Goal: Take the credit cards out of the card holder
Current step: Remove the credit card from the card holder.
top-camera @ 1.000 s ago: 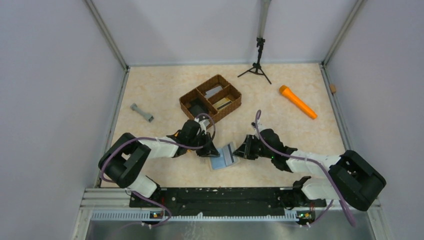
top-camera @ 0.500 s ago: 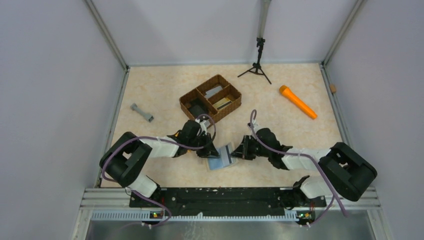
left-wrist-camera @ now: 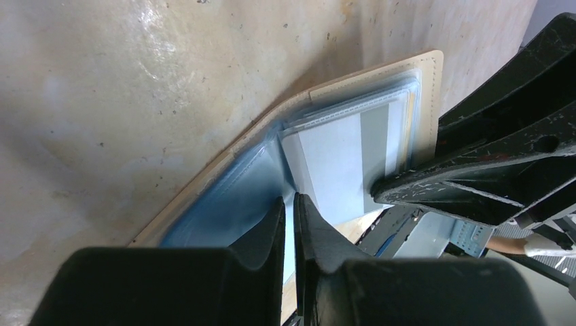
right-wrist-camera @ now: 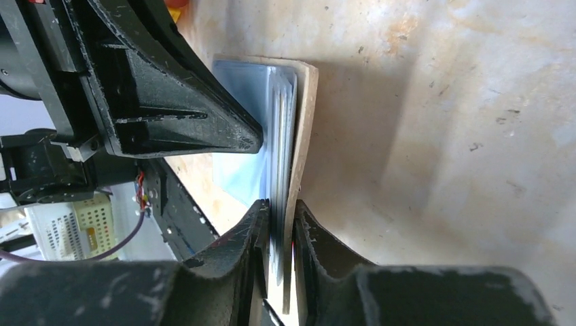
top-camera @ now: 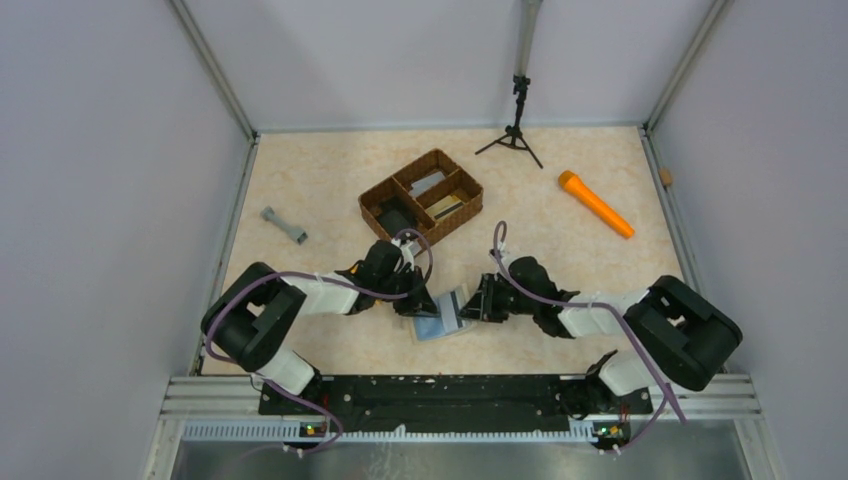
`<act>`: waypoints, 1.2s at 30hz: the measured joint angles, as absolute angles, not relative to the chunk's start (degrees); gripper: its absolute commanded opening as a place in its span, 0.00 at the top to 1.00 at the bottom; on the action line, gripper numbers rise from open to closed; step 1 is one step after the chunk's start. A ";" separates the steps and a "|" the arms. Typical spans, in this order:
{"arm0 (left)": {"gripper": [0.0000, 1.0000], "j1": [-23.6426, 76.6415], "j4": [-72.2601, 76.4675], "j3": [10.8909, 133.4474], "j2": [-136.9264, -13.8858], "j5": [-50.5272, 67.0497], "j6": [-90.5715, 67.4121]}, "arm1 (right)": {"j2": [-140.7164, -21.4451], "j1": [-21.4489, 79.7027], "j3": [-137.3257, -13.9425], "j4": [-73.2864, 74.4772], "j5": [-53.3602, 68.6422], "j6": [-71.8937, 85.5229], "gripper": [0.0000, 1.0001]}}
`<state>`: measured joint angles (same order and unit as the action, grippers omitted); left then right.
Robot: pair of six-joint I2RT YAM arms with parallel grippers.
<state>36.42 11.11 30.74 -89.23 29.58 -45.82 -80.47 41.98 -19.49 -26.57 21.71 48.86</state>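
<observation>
Left hand (top-camera: 415, 300) low on the worktop (top-camera: 320, 170), at the left side of the card holder (top-camera: 443, 318). Wrist view: its jaws are almost together at the holder's fold, pinching a pale blue inner leaf, so it grips the card holder (left-wrist-camera: 238, 197).

Holder lies open and flat near the front edge, between the two hands. Cream outside down, blue sleeves up. One whitish card (left-wrist-camera: 333, 163) with a grey stripe sits in a clear sleeve on the right half. How many more are inside I cannot tell.

Right hand (top-camera: 478, 303) is at the holder's right edge, tips pointing at the left hand and near it. Wrist view: right hand (right-wrist-camera: 278, 207) has a finger on each side of that edge, and the blue leaves plus cream cover (right-wrist-camera: 306, 115) fill the narrow gap, so it is closed on the holder's edge.

Back row:
- grey dumbbell-shaped piece (top-camera: 284, 225), far left, well apart from the arms
- brown wicker tray (top-camera: 372, 200), just behind the left hand, with a black block (top-camera: 393, 215) in the near-left compartment, a grey card (top-camera: 428, 183) in the back one and a tan card (top-camera: 445, 207) in the right one
- small black tripod (top-camera: 516, 130) at the back wall
- orange torch (top-camera: 595, 204), lying at right
</observation>
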 measured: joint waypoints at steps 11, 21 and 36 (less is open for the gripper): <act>0.88 36.42 8.91 30.74 -87.79 27.77 -44.38 | -82.02 41.93 -19.62 -28.77 23.79 50.15 1.00; 0.86 35.48 1.50 29.56 -80.97 23.83 -41.98 | -77.95 42.26 -19.16 -27.77 23.35 52.71 1.00; 0.60 33.82 24.51 14.90 -62.72 32.88 -56.49 | -66.76 42.26 -19.14 -27.38 24.18 56.77 1.00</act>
<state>33.82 24.51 14.90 -62.72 32.88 -56.49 -66.76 42.26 -19.14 -27.38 24.18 56.77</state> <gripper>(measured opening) 0.394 0.047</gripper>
